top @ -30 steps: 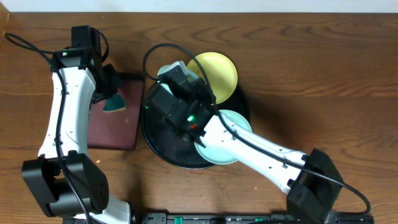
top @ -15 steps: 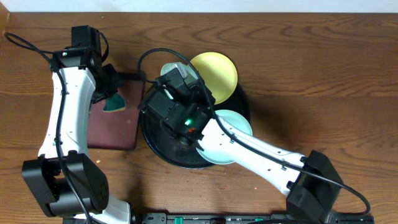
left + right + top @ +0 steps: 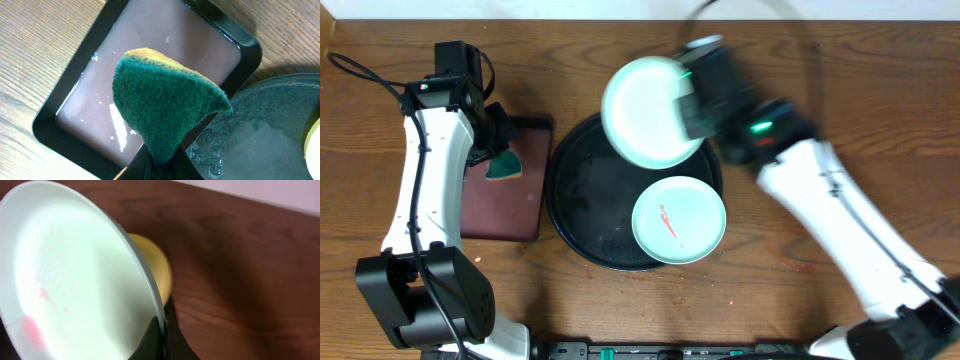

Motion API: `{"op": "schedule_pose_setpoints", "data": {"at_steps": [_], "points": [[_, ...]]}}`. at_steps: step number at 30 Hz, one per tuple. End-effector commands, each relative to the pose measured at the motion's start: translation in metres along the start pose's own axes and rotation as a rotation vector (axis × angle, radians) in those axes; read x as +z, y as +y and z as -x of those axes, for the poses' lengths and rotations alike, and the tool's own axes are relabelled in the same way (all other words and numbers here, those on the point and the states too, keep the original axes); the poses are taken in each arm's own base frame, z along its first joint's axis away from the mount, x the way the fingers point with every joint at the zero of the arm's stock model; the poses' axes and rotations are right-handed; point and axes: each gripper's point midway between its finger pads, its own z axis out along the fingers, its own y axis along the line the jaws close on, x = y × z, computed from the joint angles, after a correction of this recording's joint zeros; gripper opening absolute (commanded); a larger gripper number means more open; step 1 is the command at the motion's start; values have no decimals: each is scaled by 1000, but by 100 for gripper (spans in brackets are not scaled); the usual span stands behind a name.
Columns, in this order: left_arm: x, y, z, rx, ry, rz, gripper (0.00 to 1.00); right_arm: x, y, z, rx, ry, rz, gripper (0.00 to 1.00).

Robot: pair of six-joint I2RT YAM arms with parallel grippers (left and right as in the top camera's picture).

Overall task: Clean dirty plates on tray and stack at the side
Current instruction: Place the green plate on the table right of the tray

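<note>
Right gripper [image 3: 161, 332] pinches a turquoise plate [image 3: 75, 280] by its rim (faint pink smears inside). Left gripper [image 3: 160, 165] clamps a green sponge [image 3: 165, 105].

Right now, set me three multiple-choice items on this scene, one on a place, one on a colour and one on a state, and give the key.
1. The smeared plate that no tool holds lies:
A. in a sink
B. on the black tray
C. on a shelf

2. The sponge in the left tool shows which colour?
A. red
B. white
C. green

3. The right tool is:
A. shut on the lifted plate
B. open and empty
C. out of view

Key:
1 B, the overhead view shows it overlapping the tray's rim.
2 C, the face towards the left wrist camera is green.
3 A, the right wrist view shows its fingers pinching that plate's rim.
</note>
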Motion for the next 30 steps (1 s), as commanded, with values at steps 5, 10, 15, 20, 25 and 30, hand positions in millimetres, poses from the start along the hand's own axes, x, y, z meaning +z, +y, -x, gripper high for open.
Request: {"op": "schedule_pose_setpoints", "data": {"at_steps": [5, 10, 15, 20, 25, 30], "points": [[2, 4, 1, 5, -1, 18, 8, -10, -114, -21, 348, 135, 71, 1], [2, 4, 1, 5, -1, 18, 8, -3, -175, -66, 426, 266, -28, 1], [2, 4, 1, 5, -1, 18, 7, 10, -202, -122, 484, 392, -71, 1], [2, 4, 1, 6, -1, 18, 7, 28, -212, -169, 533, 464, -90, 1], [2, 4, 1, 5, -1, 18, 7, 50, -220, -197, 521, 450, -96, 1], [2, 4, 1, 6, -1, 18, 7, 70, -224, -209, 481, 393, -98, 1]]}}
